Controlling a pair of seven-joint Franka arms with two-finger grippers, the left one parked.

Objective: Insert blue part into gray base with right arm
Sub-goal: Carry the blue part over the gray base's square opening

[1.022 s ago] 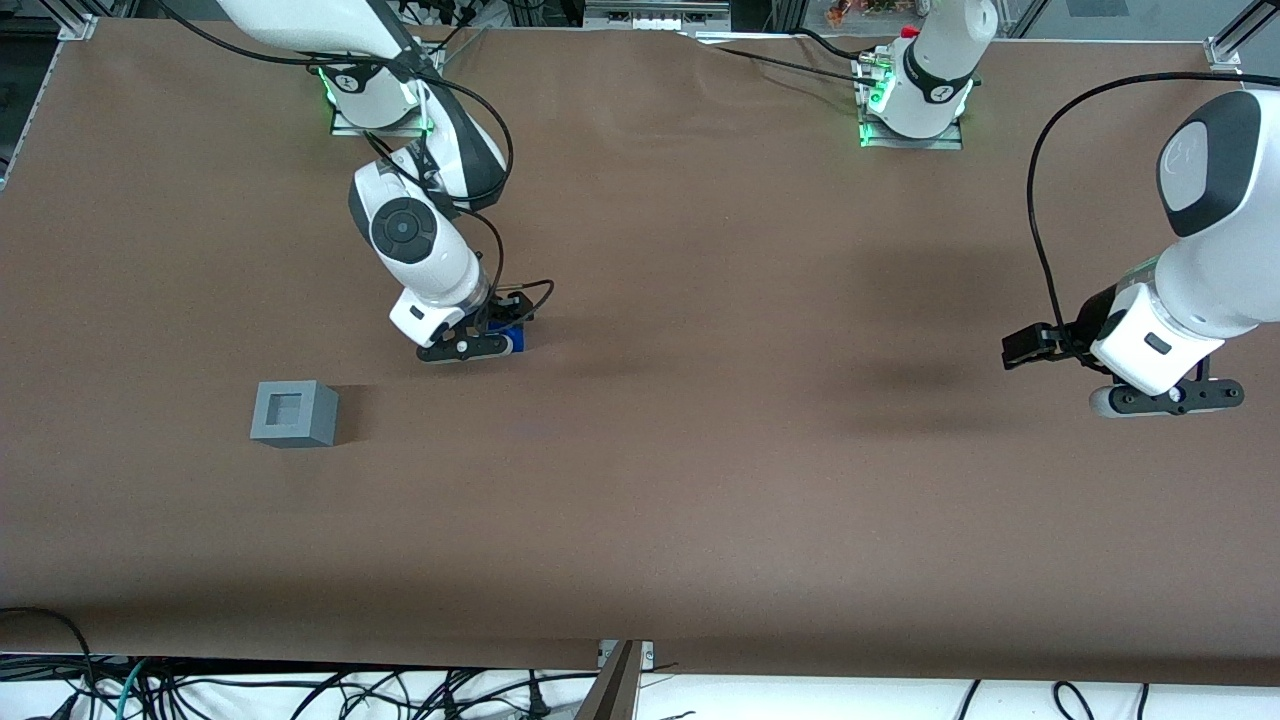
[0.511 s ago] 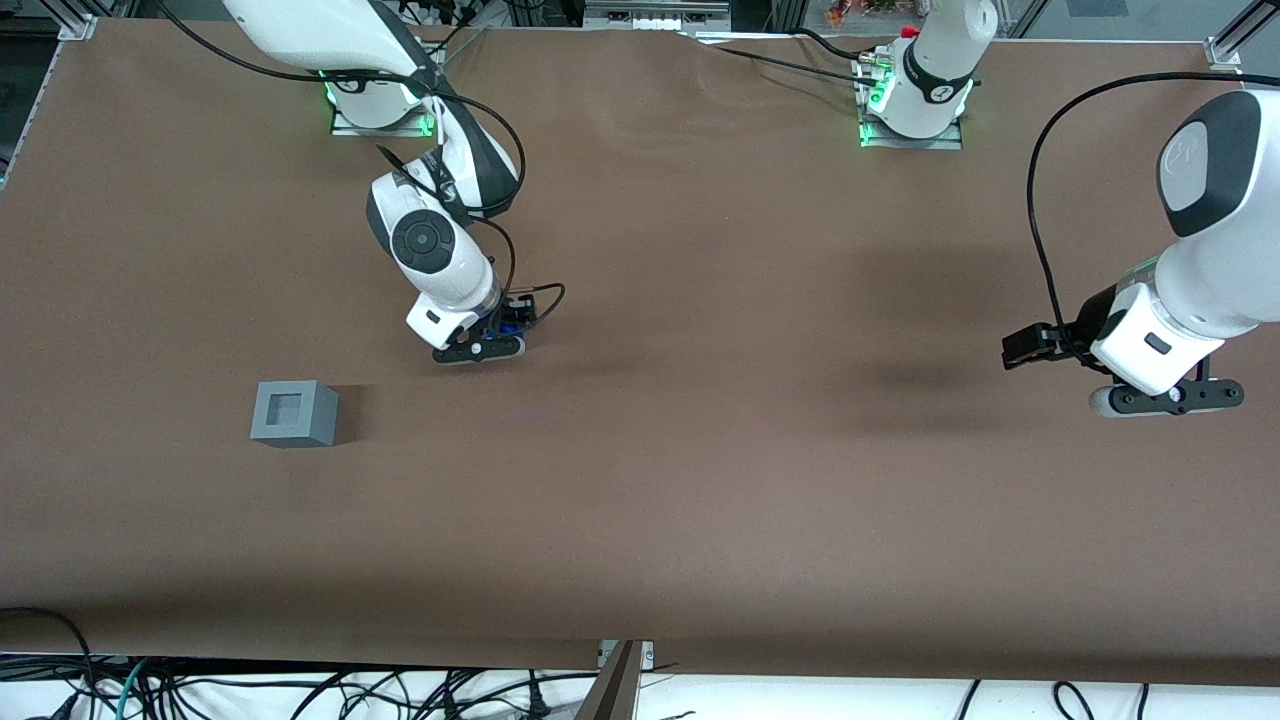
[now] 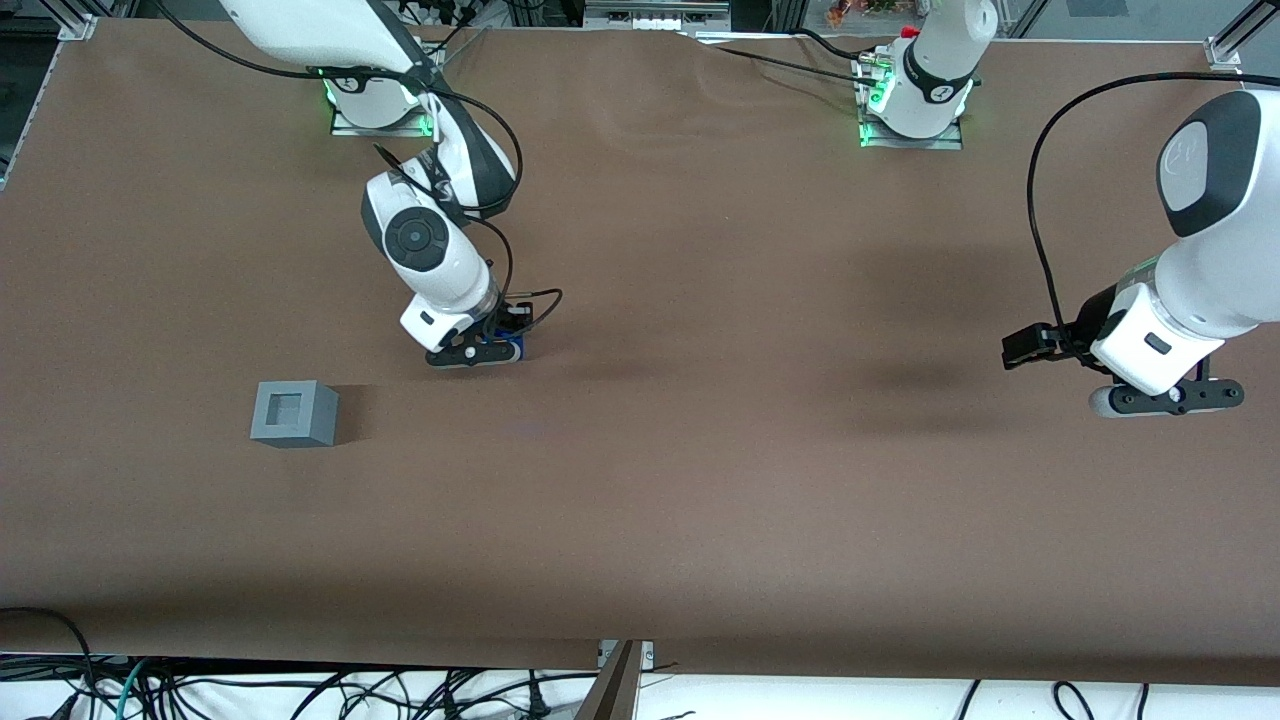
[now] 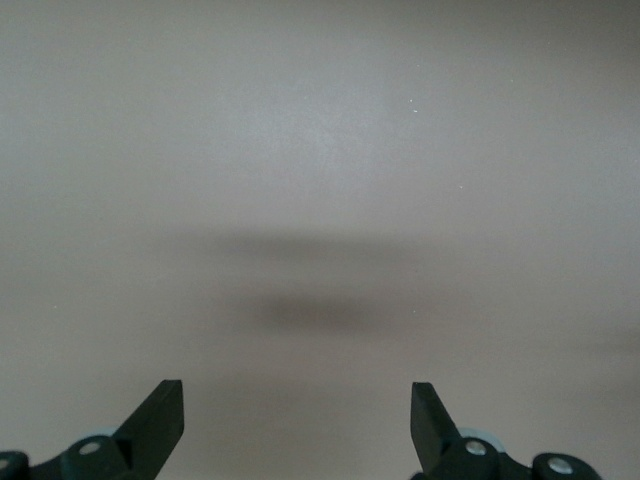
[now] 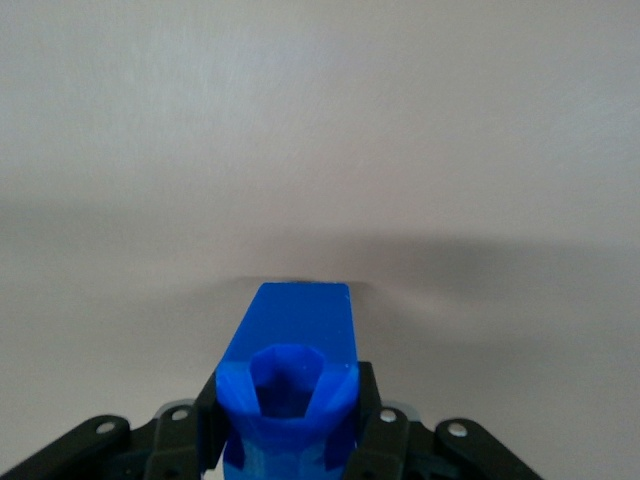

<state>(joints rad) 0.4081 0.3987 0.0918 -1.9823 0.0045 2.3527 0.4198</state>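
The right arm's gripper (image 3: 480, 352) is low over the brown table, farther from the front camera than the gray base (image 3: 293, 413) and sideways from it toward the parked arm's end. It is shut on the blue part (image 5: 288, 385), whose two sides sit between the black fingers (image 5: 372, 400). In the front view only a sliver of the blue part (image 3: 510, 347) shows beside the gripper. The gray base is a light-gray cube with a square recess in its top, standing alone on the table.
The brown table cover (image 3: 700, 480) spreads wide around both things. The arm bases (image 3: 375, 100) stand at the table's back edge. Cables (image 3: 300, 690) hang under the table's front edge.
The gripper came down slightly, almost in place, and closed from fully open onto the blue part. The base has not moved.
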